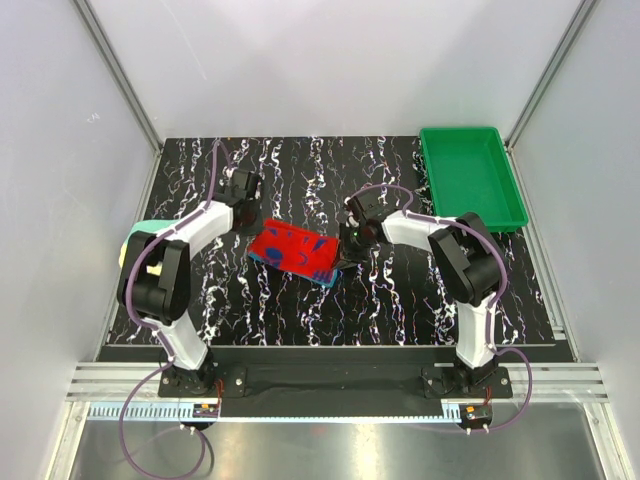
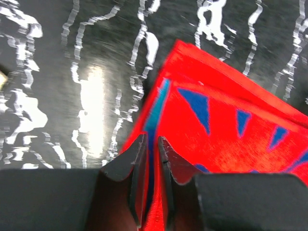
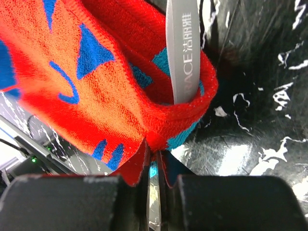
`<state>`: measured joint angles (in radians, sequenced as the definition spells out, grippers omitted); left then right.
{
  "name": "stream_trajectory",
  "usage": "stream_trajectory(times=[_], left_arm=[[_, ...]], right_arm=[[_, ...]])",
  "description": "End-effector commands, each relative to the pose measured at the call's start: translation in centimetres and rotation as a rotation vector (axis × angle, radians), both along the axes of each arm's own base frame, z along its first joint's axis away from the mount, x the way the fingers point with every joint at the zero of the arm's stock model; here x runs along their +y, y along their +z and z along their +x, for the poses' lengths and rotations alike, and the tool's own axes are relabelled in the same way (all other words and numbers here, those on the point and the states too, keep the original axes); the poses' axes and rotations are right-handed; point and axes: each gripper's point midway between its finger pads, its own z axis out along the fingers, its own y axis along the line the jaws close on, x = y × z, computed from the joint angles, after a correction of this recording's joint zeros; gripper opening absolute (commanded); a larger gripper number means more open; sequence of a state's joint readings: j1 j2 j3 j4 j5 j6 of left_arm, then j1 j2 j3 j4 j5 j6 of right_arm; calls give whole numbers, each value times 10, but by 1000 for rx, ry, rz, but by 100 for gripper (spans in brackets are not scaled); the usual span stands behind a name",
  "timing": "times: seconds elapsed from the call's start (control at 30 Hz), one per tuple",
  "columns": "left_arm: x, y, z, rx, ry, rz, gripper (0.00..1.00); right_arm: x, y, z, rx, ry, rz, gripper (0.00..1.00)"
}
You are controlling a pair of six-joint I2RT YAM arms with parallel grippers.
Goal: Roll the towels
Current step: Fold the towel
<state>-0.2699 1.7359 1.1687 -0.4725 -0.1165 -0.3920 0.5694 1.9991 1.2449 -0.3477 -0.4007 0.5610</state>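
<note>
Surface: black table (image 1: 400, 300) veined with white, closed in by plain white walls (image 1: 330, 70) on three sides.
Hidden: yellow towel (image 1: 145, 226) lies at the table's left edge, mostly covered by the left arm (image 1: 165, 270); only a teal patch and a pale sliver show, so I cannot tell whether it is flat or rolled.
Cut off: both wrist views crop the red towel (image 1: 292, 250); neither one takes in its whole outline.
Hard to make out: from above, both sets of fingertips merge into the dark table and cloth.
Red towel: mid-table between the two arms, lying aslant, blue blotches facing up.
Left gripper (image 2: 151, 166): at the towel's left end, fingers (image 2: 137, 185) drawn close, pinching a hem with a teal stripe.
Right gripper (image 3: 151, 156): at the right end, fingers (image 3: 140, 161) pressed onto a bunched fold of red cloth; this end is raised off the table, and a grey label (image 3: 183, 53) hangs across it.
Edges: green tray (image 1: 470, 175) sits in the far right corner, well apart from the towel.
Open room: bare tabletop lies between towel and tray, and along the near edge in front of the arm bases.
</note>
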Motion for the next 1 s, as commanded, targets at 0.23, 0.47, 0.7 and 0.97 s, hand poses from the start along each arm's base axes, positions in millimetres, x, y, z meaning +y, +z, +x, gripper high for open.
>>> stream_trajectory(times=[0.23,0.47,0.7,0.97], left_arm=[[21,0,21,-47,58,126,40],[-4,43,4,-176,6,137,57],[-22,61,-28,-225,-26,123,51],[-14,41,-65,-235,90,0,61]], right_arm=[[-28,-20,-24,48,25,-132,19],[-44,-21,-29,40,17,-207,57],[-61,-2,-34,-5,-8,-255,61],[-34,76,-25,-162,-2,-32,50]])
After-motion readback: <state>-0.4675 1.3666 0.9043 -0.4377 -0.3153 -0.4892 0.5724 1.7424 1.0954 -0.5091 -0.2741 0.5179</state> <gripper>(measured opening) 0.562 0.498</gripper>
